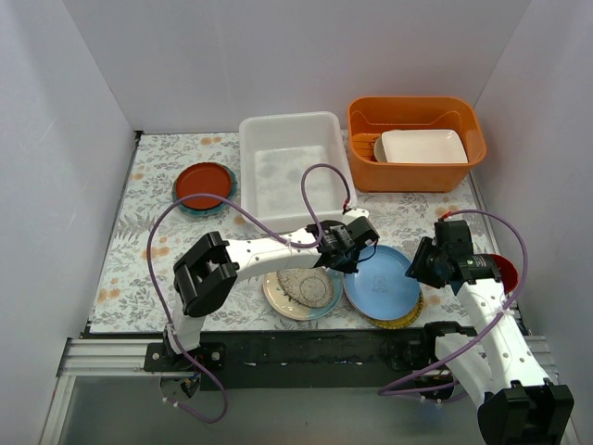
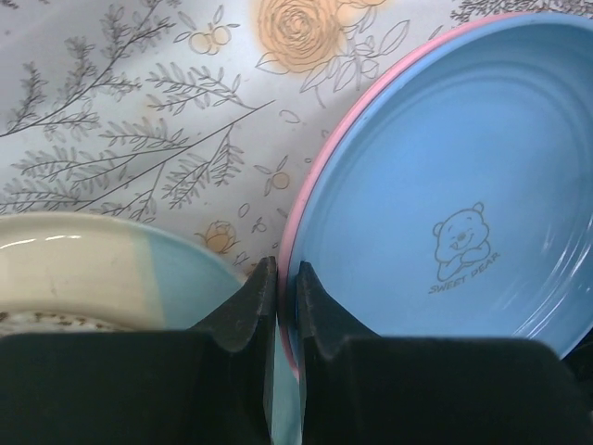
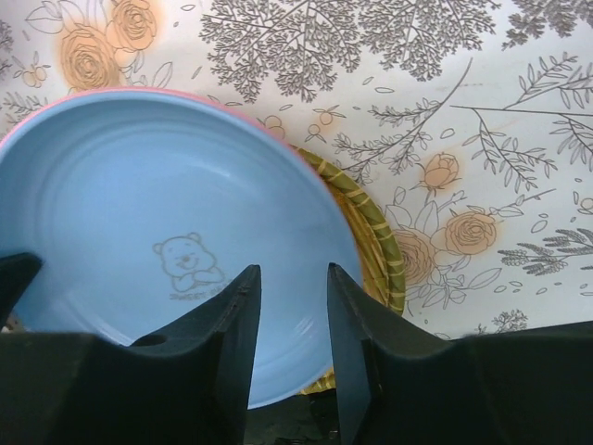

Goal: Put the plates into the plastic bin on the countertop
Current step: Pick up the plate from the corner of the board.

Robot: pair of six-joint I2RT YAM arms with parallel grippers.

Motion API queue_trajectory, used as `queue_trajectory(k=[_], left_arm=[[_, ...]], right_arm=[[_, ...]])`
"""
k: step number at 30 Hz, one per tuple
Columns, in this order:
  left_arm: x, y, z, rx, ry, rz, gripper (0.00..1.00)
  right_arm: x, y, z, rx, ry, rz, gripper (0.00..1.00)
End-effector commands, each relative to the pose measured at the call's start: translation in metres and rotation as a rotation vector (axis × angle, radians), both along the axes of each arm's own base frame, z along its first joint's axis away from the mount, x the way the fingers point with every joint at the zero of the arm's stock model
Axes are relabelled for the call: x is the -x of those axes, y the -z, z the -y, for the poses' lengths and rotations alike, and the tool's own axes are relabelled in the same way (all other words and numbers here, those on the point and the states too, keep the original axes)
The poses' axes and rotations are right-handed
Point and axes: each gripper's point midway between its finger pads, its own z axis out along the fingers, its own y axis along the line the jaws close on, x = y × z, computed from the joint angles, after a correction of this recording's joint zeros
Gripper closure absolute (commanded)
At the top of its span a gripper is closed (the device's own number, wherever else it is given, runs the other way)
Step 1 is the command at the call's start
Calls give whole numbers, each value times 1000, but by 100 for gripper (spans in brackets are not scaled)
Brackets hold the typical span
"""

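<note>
Bin: the white translucent rectangular plastic bin (image 1: 295, 162) stands at the back of the white, leaf-and-flower printed countertop (image 1: 139, 250). You can see no plate in it.
Done: nothing yet, by my reading.
Front stack: the light blue round plate (image 1: 382, 278) lies on the pink round plate (image 2: 306, 213), and both lie on the woven yellow round plate (image 3: 366, 232), near the front edge.
Beside it: the speckled round plate lies on the cream-and-teal round plate, just left of the stack.
Back left: the red-brown round plate (image 1: 202, 183) rests on the teal round plate (image 1: 232, 190).
Left gripper (image 2: 285, 269): your jaws are down to a thin slit at the stack's rim. The pink edge runs into the slit, so it looks pinched. Whether the blue edge is caught too, you cannot tell.
Right gripper (image 3: 292, 273): your jaws stand partly apart and hold nothing, above the blue plate's edge.
Left: all the plates you can see.
</note>
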Motion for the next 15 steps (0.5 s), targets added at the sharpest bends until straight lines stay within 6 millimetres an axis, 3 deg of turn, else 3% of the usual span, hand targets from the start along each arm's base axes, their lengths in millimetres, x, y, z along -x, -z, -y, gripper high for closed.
queue_trajectory(k=[1,7,10,15], left_arm=[[-16,-16,-40,-66,-78,57,100],[-15,-11,-43,-66,-79,41,100],[-14,-11,-42,-64,-76,37,100],[-13,-12,-43,-65,-74,37,100]], right_arm=[[4,2,15,66,62,-20,59],[7,8,8,31,50,-40,64],[8,12,8,34,52,-55,78],[18,27,-1,-9,49,-104,78]])
